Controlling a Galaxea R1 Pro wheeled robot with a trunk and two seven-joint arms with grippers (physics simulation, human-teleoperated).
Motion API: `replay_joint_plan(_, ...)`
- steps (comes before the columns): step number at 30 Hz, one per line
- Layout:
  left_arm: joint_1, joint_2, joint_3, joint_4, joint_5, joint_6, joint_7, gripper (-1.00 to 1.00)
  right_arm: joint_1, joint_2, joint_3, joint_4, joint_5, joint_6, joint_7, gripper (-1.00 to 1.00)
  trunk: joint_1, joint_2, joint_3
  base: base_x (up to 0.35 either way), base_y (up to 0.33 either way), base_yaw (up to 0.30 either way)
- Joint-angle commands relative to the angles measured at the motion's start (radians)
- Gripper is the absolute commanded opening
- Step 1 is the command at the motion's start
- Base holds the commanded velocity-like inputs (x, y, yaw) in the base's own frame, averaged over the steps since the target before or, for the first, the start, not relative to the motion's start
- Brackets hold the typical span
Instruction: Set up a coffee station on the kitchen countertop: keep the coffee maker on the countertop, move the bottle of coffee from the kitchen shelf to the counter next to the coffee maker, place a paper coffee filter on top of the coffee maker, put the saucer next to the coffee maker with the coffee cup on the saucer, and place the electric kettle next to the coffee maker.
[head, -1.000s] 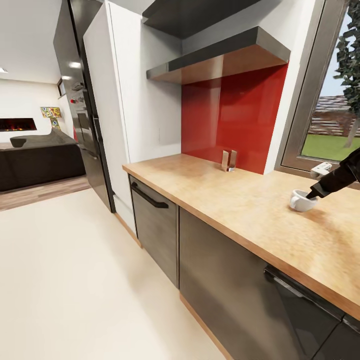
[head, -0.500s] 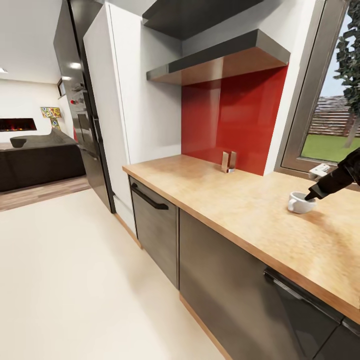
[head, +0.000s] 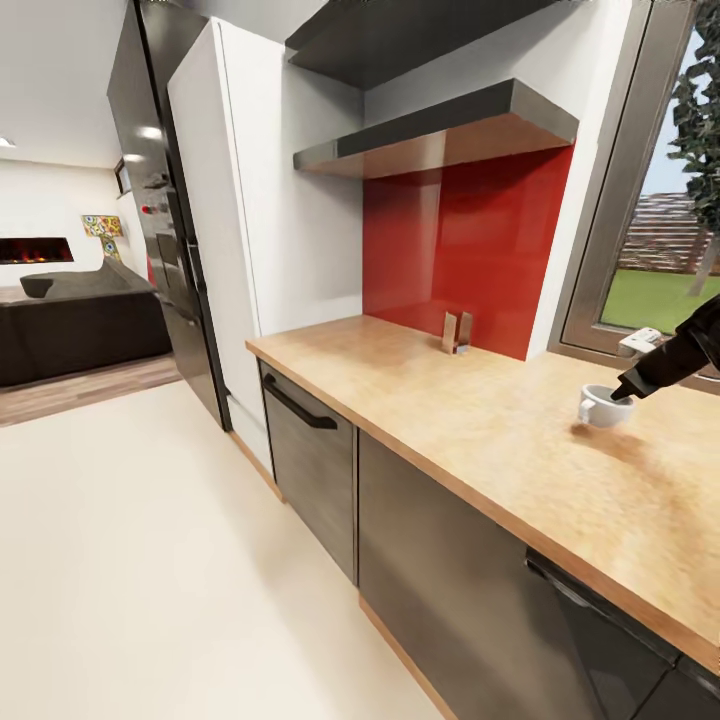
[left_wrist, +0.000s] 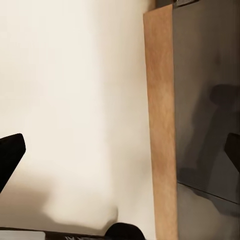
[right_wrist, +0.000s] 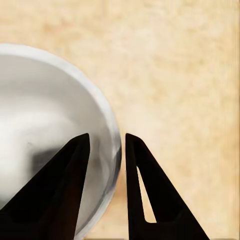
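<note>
A white coffee cup (head: 601, 407) hangs just over the wooden countertop (head: 470, 410) near the window, its shadow on the wood below it. My right gripper (head: 622, 392) reaches in from the right and is shut on the cup's rim. In the right wrist view, one black finger sits inside the coffee cup (right_wrist: 45, 125) and the other outside, with the right gripper (right_wrist: 107, 137) pinching the rim. The left gripper (left_wrist: 120, 152) hangs open over the pale floor, with nothing between its fingers (left_wrist: 10, 155).
A small metal stand (head: 457, 331) sits against the red backsplash (head: 470, 250). A white object (head: 640, 342) lies on the window sill. Dark cabinet fronts (head: 312, 455) run under the counter, a tall black fridge (head: 165, 220) stands at its left end, and pale floor (head: 130, 560) spreads out to the left.
The head camera has risen slightly, shifting the counter and shelves down in the picture. The right gripper keeps its hold on the cup, which has risen a little relative to the countertop.
</note>
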Motion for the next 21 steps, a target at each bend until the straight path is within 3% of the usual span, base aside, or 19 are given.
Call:
replay_joint_plan(1, 0.0, 0.0, 0.004, 0.0, 0.0, 0.007, -0.004, 1.0, 0.0, 0.0, -0.009, -0.003, 0.006, 0.01, 0.008, -1.0, -0.004, 0.007, 0.002, 0.0, 0.0, 0.0)
replay_joint_plan(17, 0.0, 0.001, 0.004, 0.0, 0.0, 0.007, -0.004, 1.0, -0.001, -0.001, -0.012, -0.009, 0.006, 0.016, 0.038, -1.0, -0.065, 0.119, 0.052, 0.0, 0.0, 0.0)
replay_joint_plan(21, 0.0, 0.001, 0.004, 0.0, 0.0, 0.007, -0.004, 1.0, -0.001, -0.002, -0.012, -0.009, 0.006, 0.015, 0.049, -1.0, -0.065, 0.119, 0.052, 0.0, 0.0, 0.0)
